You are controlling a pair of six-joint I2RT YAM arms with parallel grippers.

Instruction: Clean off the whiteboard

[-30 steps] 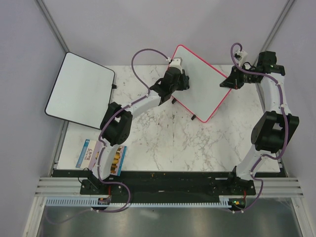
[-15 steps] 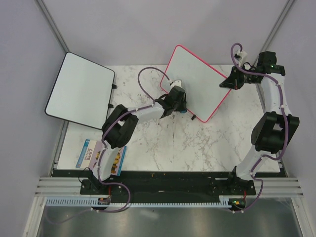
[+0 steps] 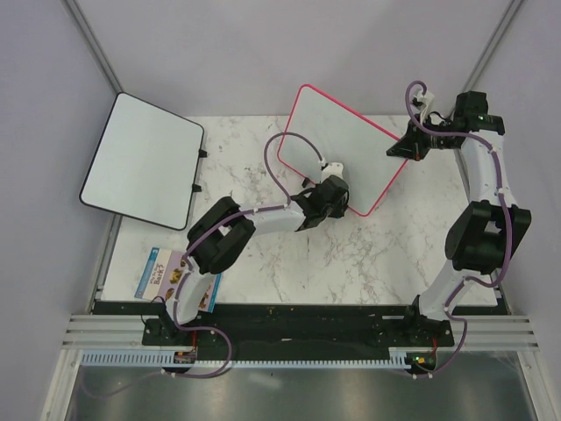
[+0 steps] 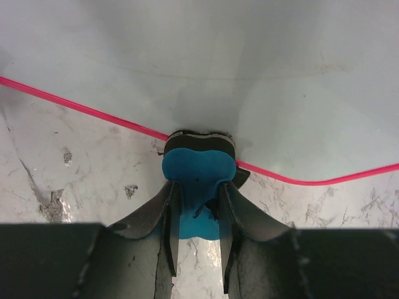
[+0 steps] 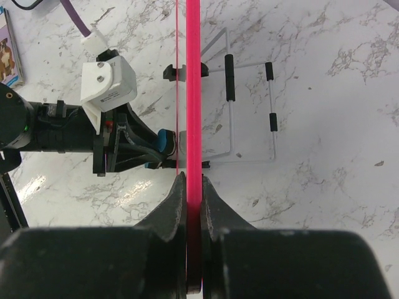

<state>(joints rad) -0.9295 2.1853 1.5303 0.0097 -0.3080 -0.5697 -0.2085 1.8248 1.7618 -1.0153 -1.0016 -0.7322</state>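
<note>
The whiteboard (image 3: 337, 140), white with a pink frame, is held tilted over the back of the marble table. My right gripper (image 3: 405, 147) is shut on its right edge; in the right wrist view the pink frame (image 5: 194, 75) runs between the closed jaws of the right gripper (image 5: 194, 184). My left gripper (image 3: 336, 195) is shut on a blue eraser (image 4: 199, 162). The eraser presses against the board's lower edge, where the pink rim meets the white face (image 4: 218, 62). The eraser (image 5: 164, 141) also shows in the right wrist view. The board's face looks clean.
A second white board with a black frame (image 3: 140, 162) lies at the table's far left. A picture booklet (image 3: 162, 276) lies at the near left. A white wire stand with black sleeves (image 5: 249, 106) rests on the marble behind the held board.
My left gripper has swept with the eraser from the board's upper left part down to its lower edge. The board has swung a little to the left in my right gripper.
</note>
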